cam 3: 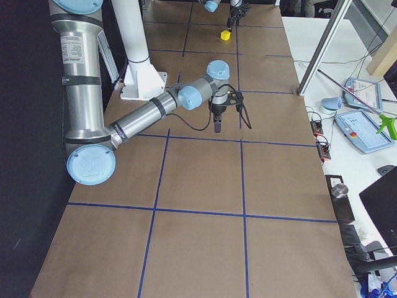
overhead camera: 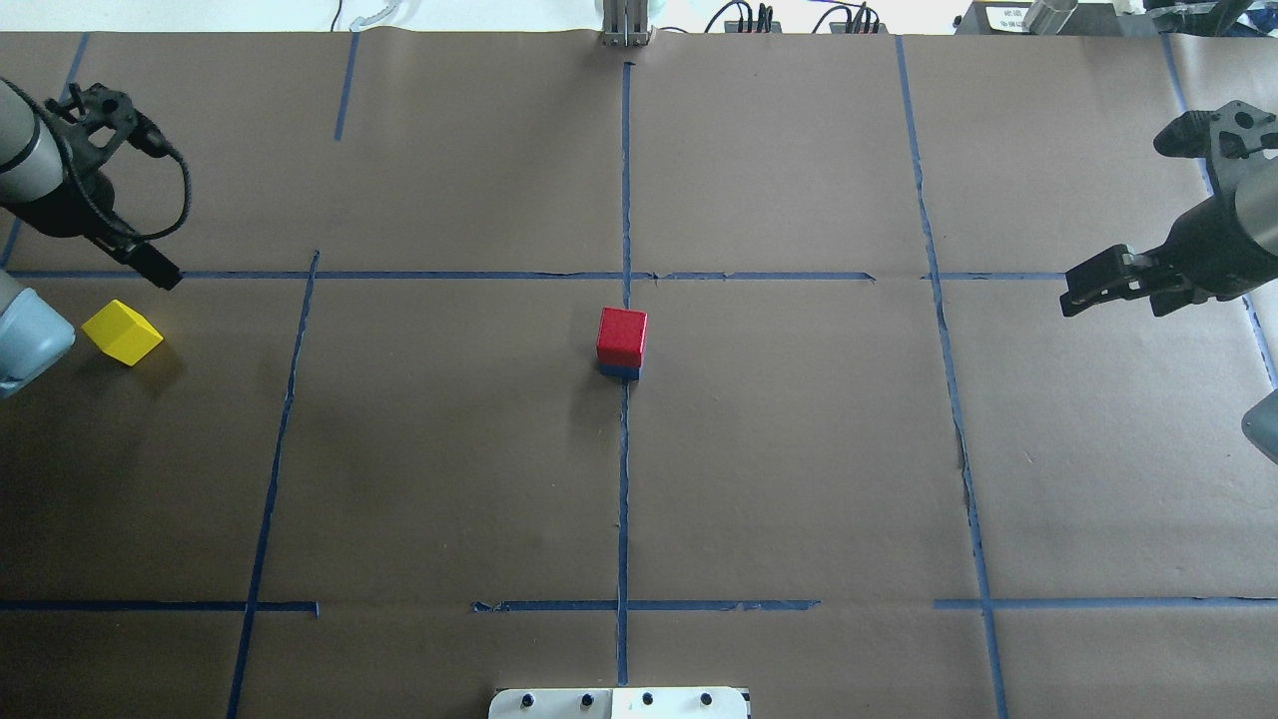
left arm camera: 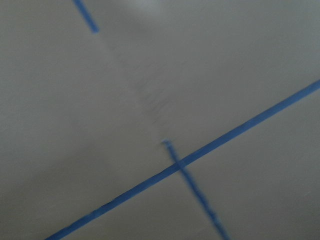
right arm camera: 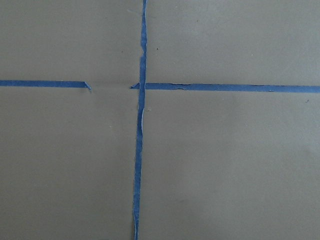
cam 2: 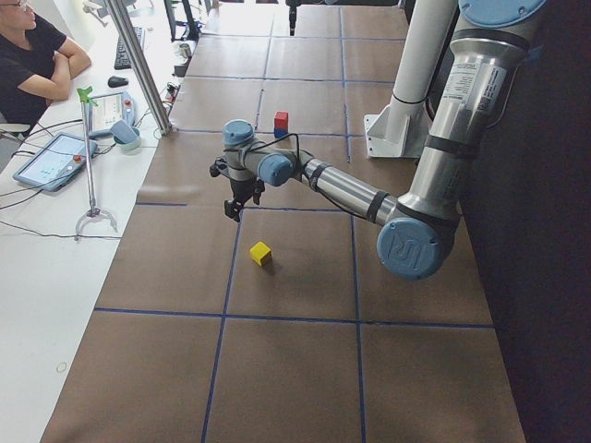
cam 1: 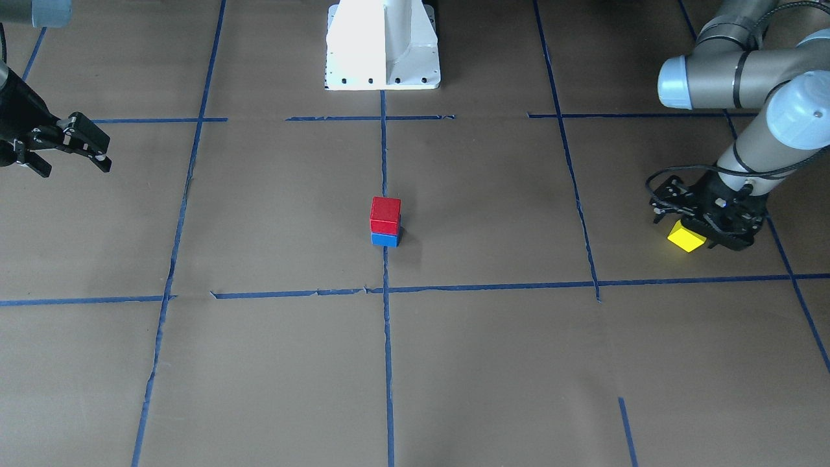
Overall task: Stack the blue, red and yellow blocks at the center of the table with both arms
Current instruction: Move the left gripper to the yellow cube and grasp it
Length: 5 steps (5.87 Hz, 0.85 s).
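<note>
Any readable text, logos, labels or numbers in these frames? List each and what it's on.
"UR": logo on the left arm's elbow cap.
"UR": logo on the right arm's elbow cap.
Too small to read: the left arm's white sticker, the right arm's white sticker and the teach pendant screen.
No other text is visible.

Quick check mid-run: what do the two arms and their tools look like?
Both the left arm and right arm are silver-grey jointed tubes with pale blue joint caps, a logo on the big cap and a white printed label on the thick segment. The left tool and right tool are black, two-fingered, with looping black cables.
</note>
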Motion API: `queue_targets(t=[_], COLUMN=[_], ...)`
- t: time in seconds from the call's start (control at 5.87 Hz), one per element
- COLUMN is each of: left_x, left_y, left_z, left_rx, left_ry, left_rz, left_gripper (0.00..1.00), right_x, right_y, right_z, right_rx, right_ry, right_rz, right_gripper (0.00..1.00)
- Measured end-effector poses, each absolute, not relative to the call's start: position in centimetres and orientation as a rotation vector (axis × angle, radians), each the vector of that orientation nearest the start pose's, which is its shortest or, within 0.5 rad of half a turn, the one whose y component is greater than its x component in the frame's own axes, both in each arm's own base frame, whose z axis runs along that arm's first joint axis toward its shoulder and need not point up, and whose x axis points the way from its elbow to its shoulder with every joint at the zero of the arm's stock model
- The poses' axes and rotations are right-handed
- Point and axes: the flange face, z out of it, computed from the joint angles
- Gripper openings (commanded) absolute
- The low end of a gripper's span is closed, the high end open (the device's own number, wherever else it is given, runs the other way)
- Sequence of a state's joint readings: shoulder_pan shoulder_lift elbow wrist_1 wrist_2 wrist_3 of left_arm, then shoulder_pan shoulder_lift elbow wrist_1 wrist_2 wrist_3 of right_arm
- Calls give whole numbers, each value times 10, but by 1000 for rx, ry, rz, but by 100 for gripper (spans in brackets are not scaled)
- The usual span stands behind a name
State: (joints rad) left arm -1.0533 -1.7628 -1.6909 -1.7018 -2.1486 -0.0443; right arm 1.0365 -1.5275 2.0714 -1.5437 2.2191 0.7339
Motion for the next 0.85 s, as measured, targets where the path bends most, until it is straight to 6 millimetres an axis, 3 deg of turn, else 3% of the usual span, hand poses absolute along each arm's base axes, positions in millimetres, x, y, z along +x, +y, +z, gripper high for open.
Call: queue_targets(t=[0.17, 0.34, 0.85], left_x=[207, 203, 214], left_y=[-527, -517, -524], left_z=[524, 541, 576], left_rx=[256, 243, 252], left_ry=[673, 674, 685], left_rz=[586, 572, 559], left_gripper=[100, 100, 100], right_x=[-182, -183, -185], right_y=[-451, -452, -453], right_z=[397, 398, 399], right_rx=[70, 71, 73], right_ry=[-833, -836, -842], right_rz=[-1, -2, 2], right_gripper=[100, 100, 100])
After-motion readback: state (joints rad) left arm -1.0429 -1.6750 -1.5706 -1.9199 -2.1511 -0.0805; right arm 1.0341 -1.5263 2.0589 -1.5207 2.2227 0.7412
